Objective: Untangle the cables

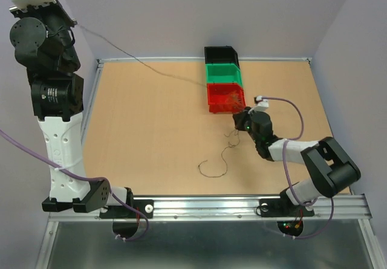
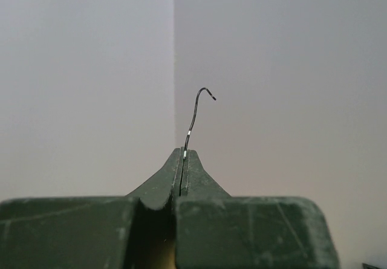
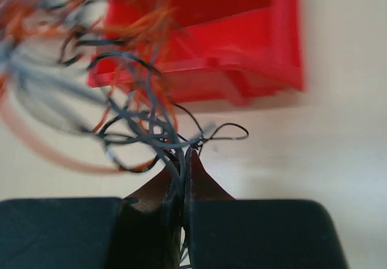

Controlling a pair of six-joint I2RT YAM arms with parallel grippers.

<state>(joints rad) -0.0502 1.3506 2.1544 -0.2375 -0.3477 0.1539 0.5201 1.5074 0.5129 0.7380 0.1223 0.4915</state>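
Cables point(image 3: 139, 121) sat knotted by the red bin point(image 1: 225, 97) near the far edge, the right claw point(image 3: 184, 155) clamped on them. The left claw point(image 2: 183, 155), high over the far left corner, pinched a thin wire point(image 1: 139, 60). A wire point(image 1: 222, 158) trailed from the right claw; most of the knot seemed left to do.

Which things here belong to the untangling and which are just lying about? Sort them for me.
Job:
left pincer, shut on a thin cable
right pincer, shut on the cable tangle
cable trailing from the right pincer

Lying about:
black bin
green bin
red bin
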